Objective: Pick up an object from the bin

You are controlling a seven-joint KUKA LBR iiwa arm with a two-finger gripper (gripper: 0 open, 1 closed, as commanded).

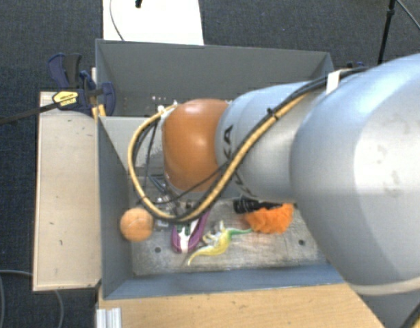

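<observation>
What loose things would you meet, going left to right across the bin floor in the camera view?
Orange ball → purple and white thing → yellow-green toy → fuzzy orange thing.

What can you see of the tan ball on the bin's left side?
The tan ball is round, matte orange-tan, looking like foam, with no visible damage. It rests on the bin floor close to the left wall, clear of the purple-and-white thing to its right. The arm's cable loop passes by its upper right; contact cannot be told.
</observation>
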